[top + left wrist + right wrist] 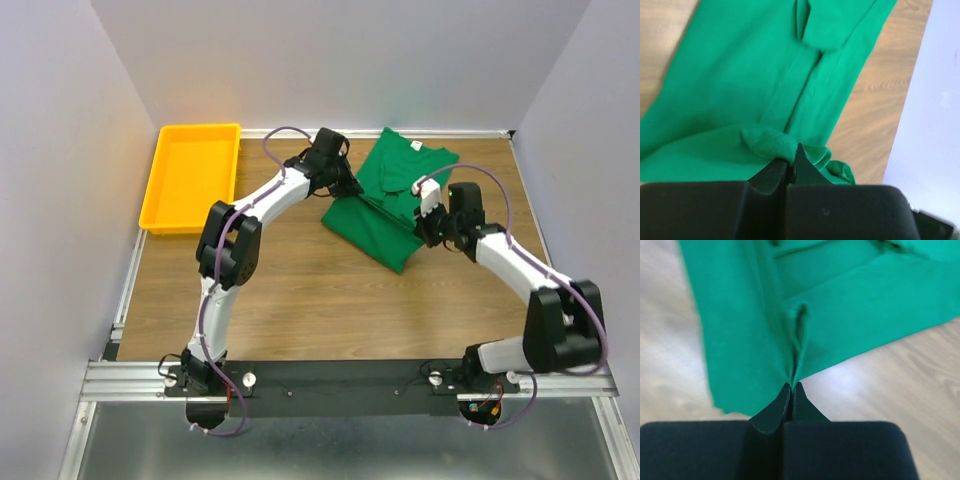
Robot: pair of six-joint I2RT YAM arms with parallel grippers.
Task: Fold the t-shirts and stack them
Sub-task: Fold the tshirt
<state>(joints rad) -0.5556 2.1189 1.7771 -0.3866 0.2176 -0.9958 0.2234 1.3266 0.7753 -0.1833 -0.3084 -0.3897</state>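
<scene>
Both grippers clamped on the t-shirt (380, 225), right of the yellow tray (190, 180).
Nearest the tray, my left gripper (792, 161) is closed tight on a bunched edge of the cloth; the shirt lies partly folded on the table (280, 300) beyond it; farthest from the tray, my right gripper (791, 389) is pinched shut on a raised fold.

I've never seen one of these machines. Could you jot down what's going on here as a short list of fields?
Garment: one green t-shirt, partly folded, on the wooden table
Left arm: left gripper shut, pinching a bunched edge of the t-shirt
Right arm: right gripper shut, pinching a fold of the t-shirt
Tray: yellow tray at the far left, apart from the t-shirt
</scene>
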